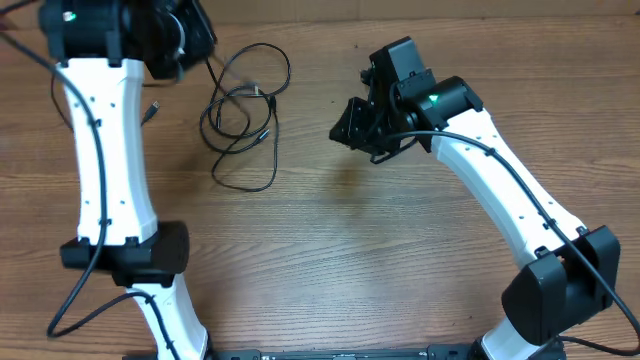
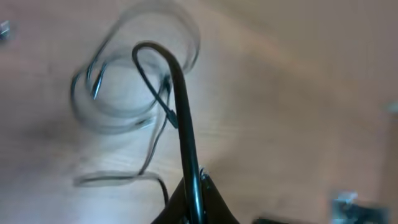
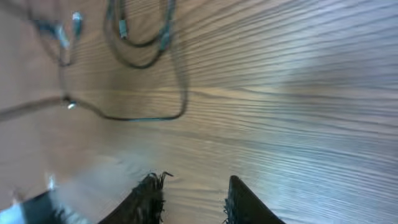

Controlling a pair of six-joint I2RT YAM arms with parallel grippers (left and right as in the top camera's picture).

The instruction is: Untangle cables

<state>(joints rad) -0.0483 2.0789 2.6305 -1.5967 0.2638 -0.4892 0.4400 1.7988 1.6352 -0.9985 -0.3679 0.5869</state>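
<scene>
Several thin black cables (image 1: 245,92) lie in a loose tangle of loops on the wooden table (image 1: 330,260), near its far edge and left of the middle. The left gripper (image 2: 194,190) is pinched tight on one strand, which rises from its jaws, arches over and hangs down to a free end above the blurred loops on the wood. The right gripper (image 3: 194,200) hangs above the wood just right of the tangle, its fingers (image 3: 148,198) moderately apart with nothing between them.
</scene>
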